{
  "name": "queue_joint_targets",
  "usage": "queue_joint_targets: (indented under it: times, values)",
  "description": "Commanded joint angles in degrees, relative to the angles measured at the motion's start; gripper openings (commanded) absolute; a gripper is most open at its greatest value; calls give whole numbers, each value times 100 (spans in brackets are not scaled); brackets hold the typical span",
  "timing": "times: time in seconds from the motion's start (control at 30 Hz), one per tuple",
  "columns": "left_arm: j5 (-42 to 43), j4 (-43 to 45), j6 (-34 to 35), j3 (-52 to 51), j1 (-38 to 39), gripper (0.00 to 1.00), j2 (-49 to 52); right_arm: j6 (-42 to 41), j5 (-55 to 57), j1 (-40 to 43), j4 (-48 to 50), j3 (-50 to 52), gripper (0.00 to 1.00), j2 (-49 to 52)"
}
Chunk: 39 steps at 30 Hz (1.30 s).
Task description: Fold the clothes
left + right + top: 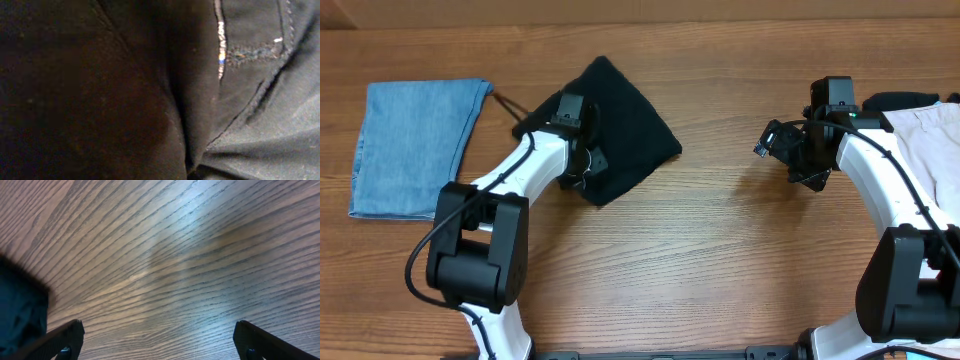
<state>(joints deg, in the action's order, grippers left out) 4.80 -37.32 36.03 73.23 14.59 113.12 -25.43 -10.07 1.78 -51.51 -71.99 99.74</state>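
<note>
Matte black garment [625, 135] with tone-on-tone stitching, light-blue denim piece [415, 145] faintly streaked, pale beige garment [930, 130], warm brown counter [720, 250] with fine dark wood grain, left arm [525, 165] and right arm [885, 170] white with black joints, right pincer [159, 342] with black fingers [65, 337]

My overhead feed is bright and even, sharp right across the table [720, 260], shadows faint and soft. The left wrist feed is dark and blurred on its left side: the black cloth [260, 125] sits too near the lens to focus. On the right wrist, pale glare streaks the table.
</note>
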Motion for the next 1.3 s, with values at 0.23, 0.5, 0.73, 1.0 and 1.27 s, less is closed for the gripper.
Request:
queue_joint_targets:
  times: [0.23,0.5,0.73,1.0,1.27]
  values:
    - [-2745,-1862,-3294,2538,-44,4,299,37,39,11,22,-46,100,-103]
    - [-3696,-2417,-4857,3340,-382,4,299,37,39,11,22,-46,100,-103]
    - [-3567,-2245,-5595,3506,-979,4,299,39,39,11,22,-46,100,-103]
    - [-3084,-2487,-6306,4690,-2020,4,299,37,39,11,22,-46,100,-103]
    - [-876,-2579,-6561,4577,-3351,4,315,37,39,11,22,-46,100,-103]
